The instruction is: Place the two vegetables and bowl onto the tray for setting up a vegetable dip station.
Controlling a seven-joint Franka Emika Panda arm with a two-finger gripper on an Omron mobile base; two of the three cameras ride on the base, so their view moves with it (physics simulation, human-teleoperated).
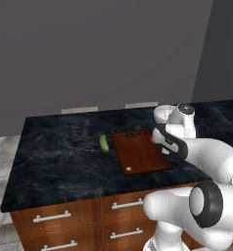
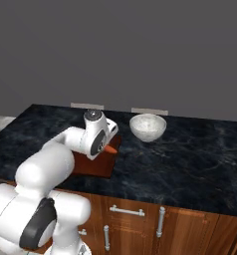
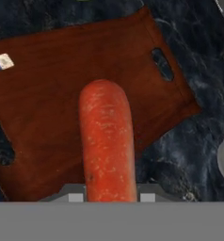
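My gripper point(image 3: 108, 195) is shut on the orange-red carrot point(image 3: 108, 141), which juts out from between the fingertips above the tray point(image 3: 52, 75). The tray is a reddish-brown board with a dark handle slot and a small white spot. From the right base view the carrot point(image 2: 110, 148) pokes out under the hand at the tray's point(image 2: 96, 165) right edge. In the left base view its tip point(image 1: 153, 140) shows over the tray's point(image 1: 138, 156) far right corner. The green cucumber point(image 1: 104, 143) lies on the counter just left of the tray. The white bowl point(image 2: 148, 127) stands on the counter to the tray's right.
The dark marble counter point(image 1: 59, 152) runs wide on both sides, with wooden drawers point(image 1: 55, 218) below its front edge. A grey wall stands behind it. My own white arm point(image 2: 46, 169) hides the left part of the tray in the right base view.
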